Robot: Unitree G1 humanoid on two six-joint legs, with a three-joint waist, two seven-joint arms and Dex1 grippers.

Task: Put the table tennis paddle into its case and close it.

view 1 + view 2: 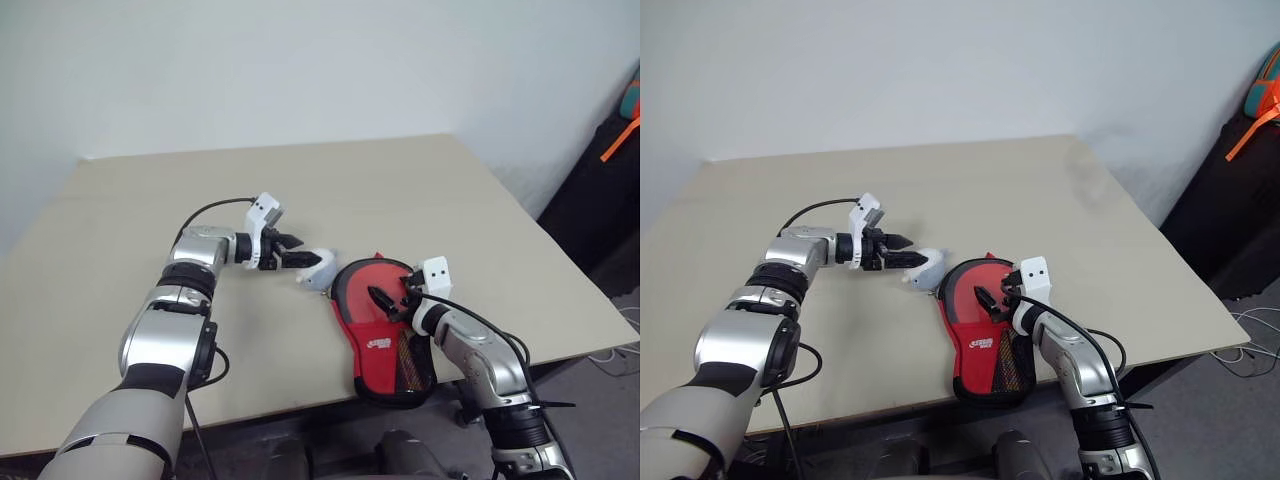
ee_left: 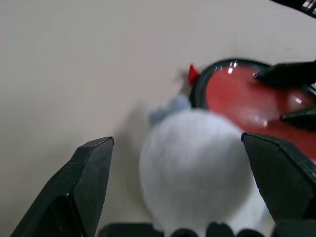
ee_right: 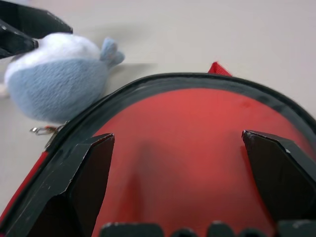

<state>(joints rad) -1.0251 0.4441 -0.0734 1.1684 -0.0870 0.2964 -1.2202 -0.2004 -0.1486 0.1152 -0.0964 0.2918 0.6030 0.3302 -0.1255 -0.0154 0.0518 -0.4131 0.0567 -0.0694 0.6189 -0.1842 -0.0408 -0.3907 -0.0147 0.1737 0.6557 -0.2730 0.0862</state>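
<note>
The paddle-shaped red soft case with black edging lies on the beige surface, and the round red rubber face of the table tennis paddle shows inside its black rim, directly under the right end effector, whose fingers are spread and pinch nothing. The left end effector, also spread, hovers over a small pale-blue plush toy just beside the case. Judged so: paddle in, closing left
</note>
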